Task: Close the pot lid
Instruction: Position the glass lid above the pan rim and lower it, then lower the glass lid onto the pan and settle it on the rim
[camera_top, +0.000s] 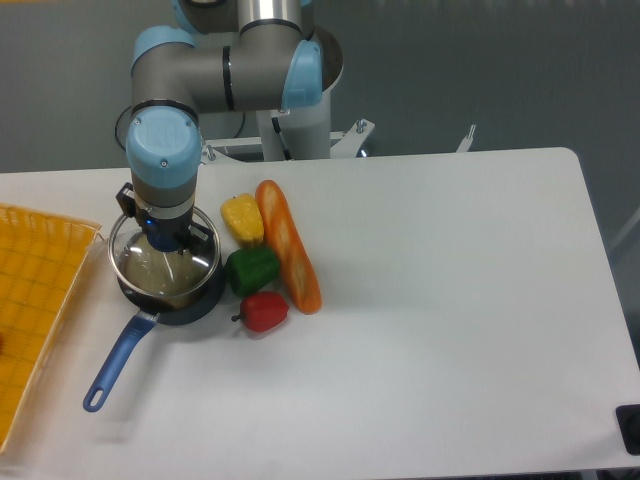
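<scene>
The pot (170, 292) is hemmed on its right by a green pepper (251, 268), red pepper (264, 311), yellow pepper (243, 218) and long loaf of bread (289, 259). A yellow basket (35, 300) stands near its left. The surface (470, 300) right of the bread lies open.

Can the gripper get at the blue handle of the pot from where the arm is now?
No, not until it puts down the lid it holds. The handle sticks out toward the front-left of the pot, with bare table around it. The gripper is above the lid, near it. The peppers lie on the pot's other side.
</scene>
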